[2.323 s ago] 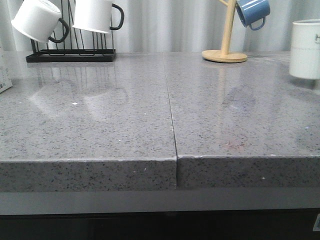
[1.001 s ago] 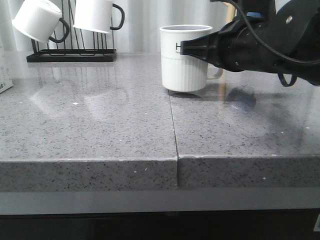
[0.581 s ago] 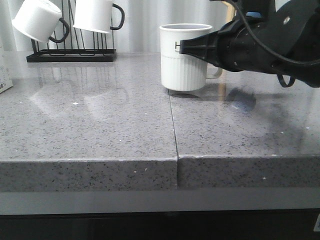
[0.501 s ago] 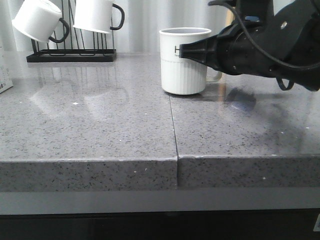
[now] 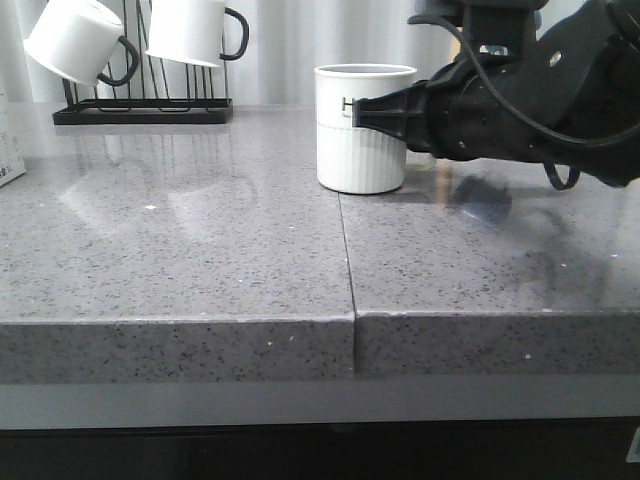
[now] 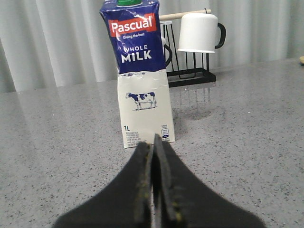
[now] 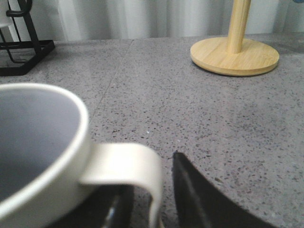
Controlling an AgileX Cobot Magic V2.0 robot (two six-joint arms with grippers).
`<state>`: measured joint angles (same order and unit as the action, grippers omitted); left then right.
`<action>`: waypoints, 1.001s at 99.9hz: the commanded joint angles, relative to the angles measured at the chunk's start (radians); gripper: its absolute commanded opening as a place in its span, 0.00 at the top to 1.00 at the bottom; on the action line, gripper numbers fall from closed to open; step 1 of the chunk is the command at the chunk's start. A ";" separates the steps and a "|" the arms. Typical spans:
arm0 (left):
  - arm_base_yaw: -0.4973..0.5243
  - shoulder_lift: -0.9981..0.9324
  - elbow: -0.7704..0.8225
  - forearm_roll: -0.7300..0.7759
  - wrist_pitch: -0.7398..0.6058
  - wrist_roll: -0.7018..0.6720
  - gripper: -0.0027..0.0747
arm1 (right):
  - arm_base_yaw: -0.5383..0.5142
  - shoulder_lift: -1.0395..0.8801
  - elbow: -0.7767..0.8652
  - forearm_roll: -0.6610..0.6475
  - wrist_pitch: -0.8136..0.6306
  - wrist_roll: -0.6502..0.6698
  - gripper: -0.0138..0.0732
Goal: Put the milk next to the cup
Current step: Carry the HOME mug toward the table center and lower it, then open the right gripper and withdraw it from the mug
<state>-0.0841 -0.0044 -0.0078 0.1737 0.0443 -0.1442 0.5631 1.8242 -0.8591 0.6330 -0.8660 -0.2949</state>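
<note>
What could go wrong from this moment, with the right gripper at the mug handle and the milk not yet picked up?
The right gripper has fingers on both sides of the mug handle; pulling away carelessly could drag or tip the mug. The milk carton is tall and narrow, and the left gripper looks shut in front of it, so advancing without opening could push it over.

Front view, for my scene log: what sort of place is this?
Likely a kitchen counter or a mock-up of one: a grey speckled stone worktop, a black mug rack holding white mugs, a wooden mug tree, and a milk carton.
</note>
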 commanded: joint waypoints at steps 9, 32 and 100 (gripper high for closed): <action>-0.004 -0.033 0.052 -0.003 -0.079 -0.008 0.99 | 0.002 -0.046 0.007 -0.024 -0.078 -0.002 0.49; -0.004 -0.033 0.052 -0.003 -0.079 -0.008 0.99 | 0.002 -0.104 0.073 -0.024 -0.092 -0.002 0.49; -0.004 -0.033 0.052 -0.003 -0.079 -0.008 0.99 | -0.053 -0.537 0.264 -0.024 0.217 -0.057 0.49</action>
<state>-0.0841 -0.0044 -0.0078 0.1737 0.0443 -0.1442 0.5402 1.3630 -0.5762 0.6339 -0.6510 -0.3160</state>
